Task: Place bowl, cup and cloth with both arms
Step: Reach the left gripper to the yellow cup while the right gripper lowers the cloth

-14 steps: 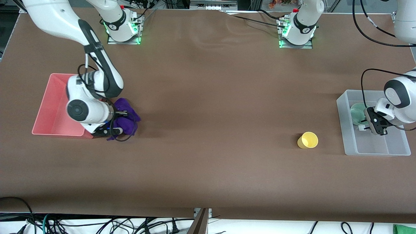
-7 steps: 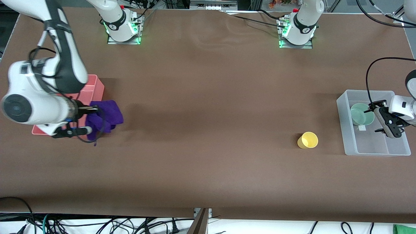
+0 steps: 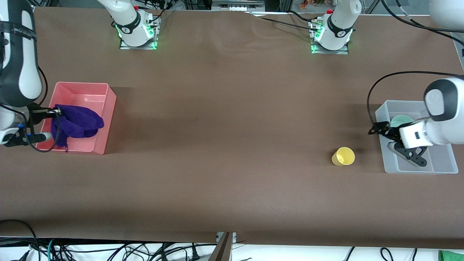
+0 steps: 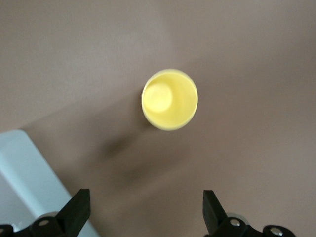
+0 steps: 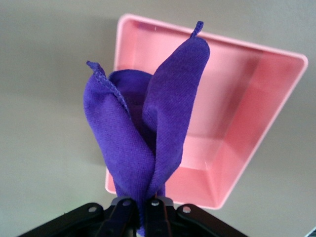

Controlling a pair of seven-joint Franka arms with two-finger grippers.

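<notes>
Nearest the front camera among the task items, the cup (image 3: pixel 343 156) stands upright on the bare counter (image 3: pixel 232 181), toward the left arm's end, just beside the clear bin (image 3: pixel 380 119) but outside it. Not yet placed.

Left end effector (image 3: pixel 397 139) hangs over the rim of the clear bin on the side facing the cup. Fingers (image 4: pixel 76 212) spread wide, nothing between them; in the left wrist view the cup's mouth (image 4: pixel 170 99) sits roughly centred ahead of the gap. Judgement: this arm is on the approach to the cup. Next move calls for closing in over the cup until the fingers straddle its wall, then a light pinch, since a thin plastic cup will likely skid or tip if nudged off-centre.

Slightly farther from the camera, the bowl (image 3: pixel 400 120) rests inside the clear bin, partly hidden by the arm. Appears placed.

At the right arm's end, the right end effector (image 3: pixel 54 111) is over the pink bin (image 3: pixel 108 108), clamped on the cloth (image 3: pixel 76 123). Cloth hangs in folds from the closed fingers (image 5: pixel 123 210), with the pink bin directly below it in the right wrist view. Judgement: cloth step is at the release point; next is to lower a little and let go so the whole cloth lands inside the walls and no corner drapes over the rim.
</notes>
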